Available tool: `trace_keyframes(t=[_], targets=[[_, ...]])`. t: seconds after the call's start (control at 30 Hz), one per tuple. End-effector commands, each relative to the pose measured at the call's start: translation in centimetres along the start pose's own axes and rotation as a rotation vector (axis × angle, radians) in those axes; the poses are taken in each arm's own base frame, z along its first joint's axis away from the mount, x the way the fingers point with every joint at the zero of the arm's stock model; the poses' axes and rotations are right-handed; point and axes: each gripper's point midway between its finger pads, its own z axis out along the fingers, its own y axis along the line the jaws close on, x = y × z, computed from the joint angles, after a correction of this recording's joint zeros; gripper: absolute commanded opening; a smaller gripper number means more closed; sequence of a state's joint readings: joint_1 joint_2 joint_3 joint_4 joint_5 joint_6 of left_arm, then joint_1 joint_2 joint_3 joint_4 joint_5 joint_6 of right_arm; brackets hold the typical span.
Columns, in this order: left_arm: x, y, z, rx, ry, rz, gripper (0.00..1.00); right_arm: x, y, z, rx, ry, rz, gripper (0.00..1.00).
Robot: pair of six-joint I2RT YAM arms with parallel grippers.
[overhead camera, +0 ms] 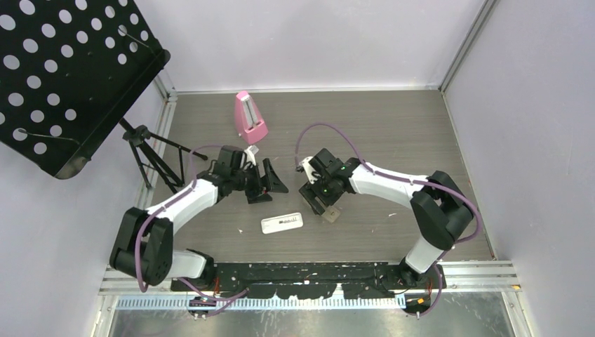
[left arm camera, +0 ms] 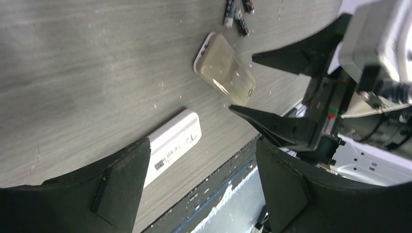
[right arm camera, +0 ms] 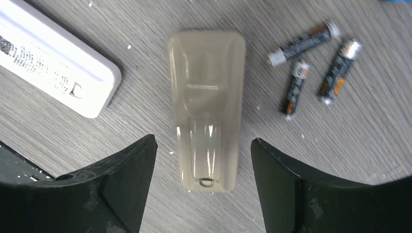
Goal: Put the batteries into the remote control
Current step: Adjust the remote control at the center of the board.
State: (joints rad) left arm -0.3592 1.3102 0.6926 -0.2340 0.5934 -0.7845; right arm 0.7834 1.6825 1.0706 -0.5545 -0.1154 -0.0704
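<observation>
Grey wood-grain bench (right arm camera: 145,29) carries three dark batteries (right arm camera: 295,88), orange-marked with silver ends, loose beside the beige remote (right arm camera: 206,107). Right tool (right arm camera: 203,145) hangs over it, jaws spread and empty; left tool (left arm camera: 201,145) likewise spread, empty.

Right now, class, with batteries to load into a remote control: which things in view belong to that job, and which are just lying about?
Job: three batteries; beige remote, below the open right gripper; possibly the white remote too.
Lying about: pink metronome; black music stand.
</observation>
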Motion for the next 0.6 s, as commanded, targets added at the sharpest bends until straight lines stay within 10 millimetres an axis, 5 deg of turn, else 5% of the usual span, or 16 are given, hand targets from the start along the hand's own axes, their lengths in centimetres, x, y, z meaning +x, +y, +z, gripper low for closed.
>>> trace_keyframes(t=[0.0,0.13,0.23,0.33,0.57], targets=[[-3.7,-2.1,0.9,0.029,-0.106,0.083,0.83,-2.4,-1.2,-3.2,0.124,-0.178,0.177,0.77],[-4.4,-2.1,2.7,0.007,-0.09,0.107,0.84,-1.9,-2.7,-6.1,0.25,-0.307,0.494,0.77],[-4.7,-2.5,4.5,0.023,-0.07,0.122,0.77,0.7,-2.6,-7.2,0.295,-0.273,0.744,0.74],[-4.4,-2.7,6.4,0.037,-0.043,0.131,0.74,3.2,-1.9,-7.4,0.311,-0.24,0.996,0.73],[-3.3,-2.5,10.0,0.048,-0.005,0.132,0.66,2.5,-0.7,-6.1,0.184,-0.338,1.238,0.66]])
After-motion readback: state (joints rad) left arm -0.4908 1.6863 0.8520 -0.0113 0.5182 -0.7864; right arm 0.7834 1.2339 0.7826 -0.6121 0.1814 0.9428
